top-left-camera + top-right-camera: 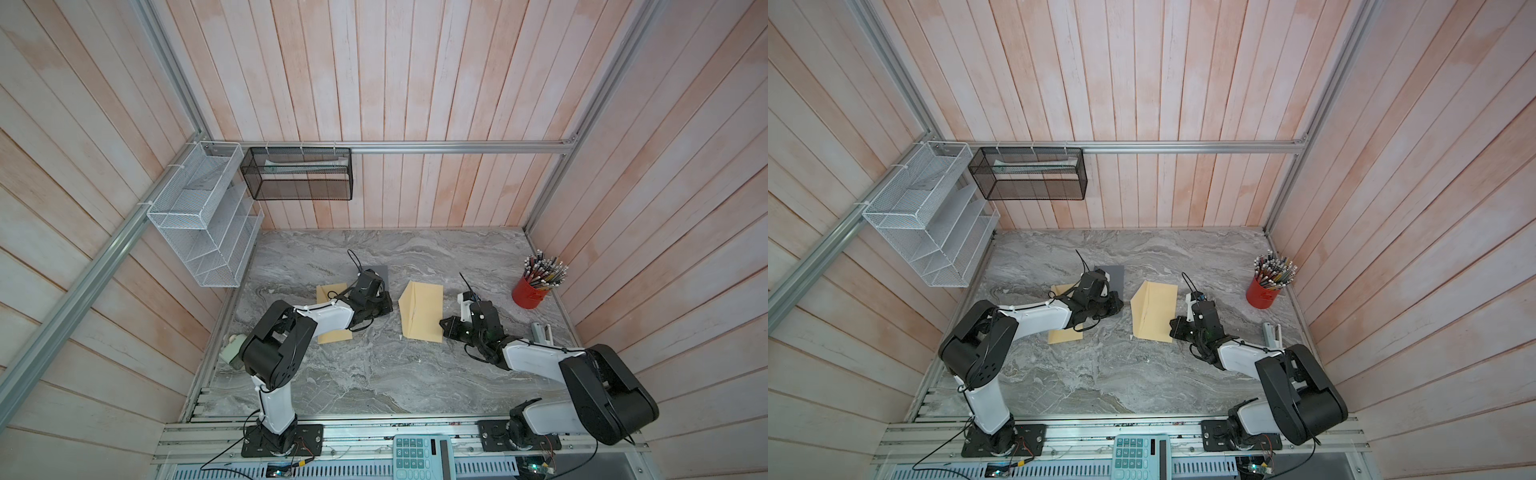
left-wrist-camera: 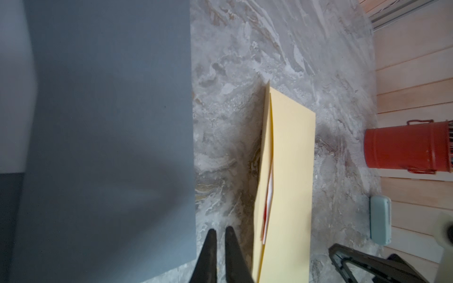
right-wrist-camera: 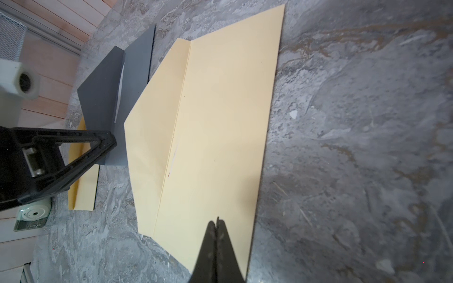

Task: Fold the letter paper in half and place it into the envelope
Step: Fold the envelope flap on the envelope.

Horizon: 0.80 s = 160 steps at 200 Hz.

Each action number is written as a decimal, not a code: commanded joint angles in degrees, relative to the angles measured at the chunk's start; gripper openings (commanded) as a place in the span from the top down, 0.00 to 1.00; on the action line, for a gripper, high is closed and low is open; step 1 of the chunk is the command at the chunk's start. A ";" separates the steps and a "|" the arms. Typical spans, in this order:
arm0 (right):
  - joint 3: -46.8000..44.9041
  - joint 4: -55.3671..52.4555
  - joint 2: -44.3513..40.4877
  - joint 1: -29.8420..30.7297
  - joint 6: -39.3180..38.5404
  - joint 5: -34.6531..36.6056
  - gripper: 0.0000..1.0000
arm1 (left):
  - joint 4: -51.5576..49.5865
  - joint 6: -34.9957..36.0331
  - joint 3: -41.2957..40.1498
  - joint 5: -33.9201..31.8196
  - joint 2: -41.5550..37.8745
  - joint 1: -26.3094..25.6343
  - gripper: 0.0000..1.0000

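The yellow envelope lies mid-table with its flap open toward the left arm. Of the letter paper, only a white and red sliver shows in the envelope's mouth. My right gripper is shut with nothing in it. Its tips are over the envelope's near right edge, and I cannot tell whether they touch it. My left gripper is low over bare table between the envelope and a grey envelope. Its fingers are drawn almost together, with nothing between them.
A second yellow envelope lies under the left arm, and the grey envelope is behind it. A red pencil can and a stapler stand at the right. A tape dispenser sits at the left edge. Wire racks hang on the wall.
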 commanded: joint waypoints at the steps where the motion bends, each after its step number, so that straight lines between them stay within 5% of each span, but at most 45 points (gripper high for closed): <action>1: -0.84 1.73 1.33 0.32 0.21 0.98 0.98 | -1.74 0.70 2.28 0.66 2.51 -0.17 0.90; 160: -1.20 7.67 9.47 0.49 2.38 -2.00 0.98 | 0.84 -1.32 8.05 6.50 7.65 -8.20 0.92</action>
